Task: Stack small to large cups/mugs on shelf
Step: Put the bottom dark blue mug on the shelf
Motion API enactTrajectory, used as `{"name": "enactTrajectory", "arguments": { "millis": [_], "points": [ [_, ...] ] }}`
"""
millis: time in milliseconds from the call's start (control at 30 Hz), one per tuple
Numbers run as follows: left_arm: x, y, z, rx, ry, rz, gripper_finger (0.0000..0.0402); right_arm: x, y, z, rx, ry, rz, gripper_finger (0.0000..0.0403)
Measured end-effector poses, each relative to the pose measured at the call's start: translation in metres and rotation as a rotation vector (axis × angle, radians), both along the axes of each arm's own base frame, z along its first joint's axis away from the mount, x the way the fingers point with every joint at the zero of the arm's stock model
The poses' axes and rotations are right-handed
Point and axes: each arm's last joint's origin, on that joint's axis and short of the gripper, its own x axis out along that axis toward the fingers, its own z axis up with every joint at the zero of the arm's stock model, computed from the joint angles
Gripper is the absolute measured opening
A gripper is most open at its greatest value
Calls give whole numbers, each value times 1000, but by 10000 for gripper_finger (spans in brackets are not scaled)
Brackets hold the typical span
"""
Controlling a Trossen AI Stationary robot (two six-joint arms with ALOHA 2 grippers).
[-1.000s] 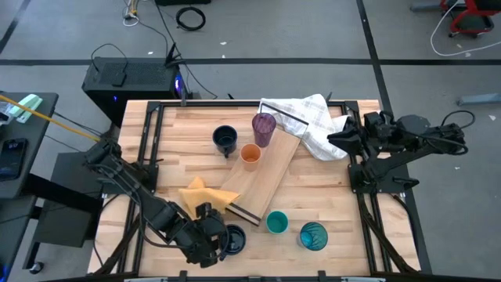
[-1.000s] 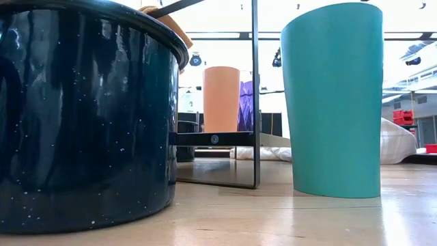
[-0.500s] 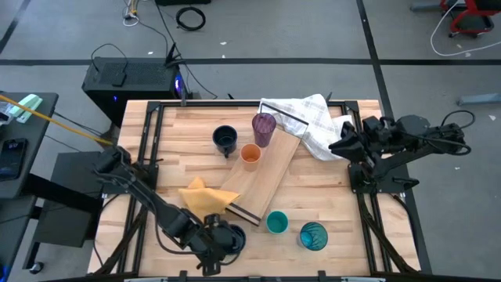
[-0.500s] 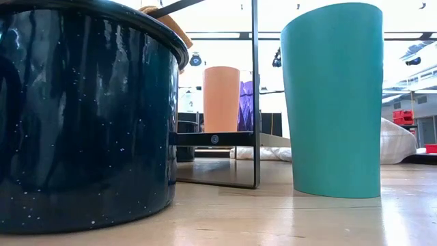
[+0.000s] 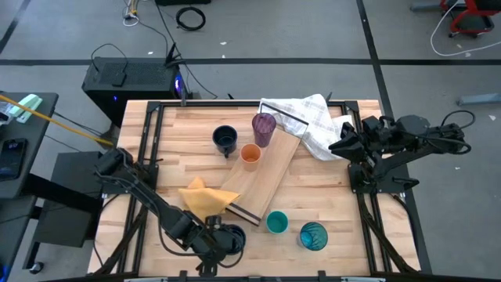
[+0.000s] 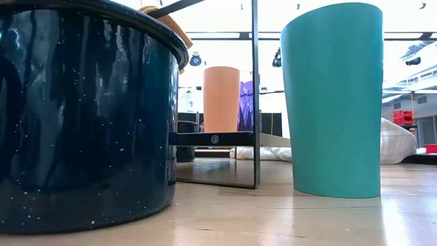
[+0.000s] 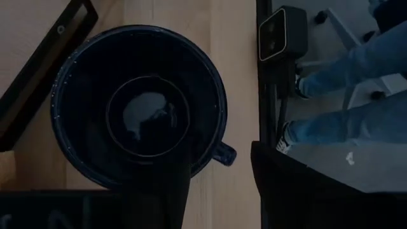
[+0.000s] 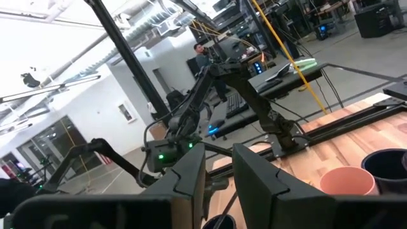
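My left gripper [image 5: 221,240] hangs open over the near navy mug [image 7: 137,105], which stands upright at the table's near edge. One finger [image 7: 159,187] is above its hollow and the other [image 7: 292,191] is beyond its handle [image 7: 224,153]. In the low view the mug [image 6: 82,116] has no finger at its rim. The shelf plank [image 5: 262,178] lies slanted mid-table. The orange cup [image 5: 250,155] and purple tumbler [image 5: 264,128] are at its far part. The second navy mug [image 5: 225,139], teal cup [image 5: 276,222] and patterned tumbler [image 5: 314,235] stand on the table. My right gripper [image 5: 338,142] waits at the right edge, narrowly open.
A yellow cloth [image 5: 205,197] lies by the plank's near end, close to my left arm. A white checked towel [image 5: 313,117] is heaped at the far right corner. A person's legs [image 7: 343,95] stand beyond the table's near edge. Bare wood shows between the plank and the right arm.
My left gripper has moved toward the table's near edge, from beside the near navy mug to above it, and now covers most of the mug in the high view. The mug and the other cups have stayed in place.
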Motion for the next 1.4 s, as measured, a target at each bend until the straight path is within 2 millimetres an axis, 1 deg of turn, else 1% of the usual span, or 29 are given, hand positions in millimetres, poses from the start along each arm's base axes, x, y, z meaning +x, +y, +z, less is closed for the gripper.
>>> {"name": "enactTrajectory", "arguments": {
  "millis": [167,500,733,933,1333,1400],
  "points": [
    [0,0,-6,33,18,-46,172,0,0,0,5,0,1,87],
    [-1,1,-10,107,25,-132,172,0,0,0,14,1,1,89],
    [4,1,-25,153,58,-180,172,0,0,0,14,1,1,89],
    [8,3,-32,178,73,-211,172,0,0,0,14,1,1,87],
    [13,8,-37,199,82,-265,172,0,0,0,21,0,2,87],
    [14,8,-37,201,82,-268,166,0,0,0,21,0,2,87]
  ]
}}
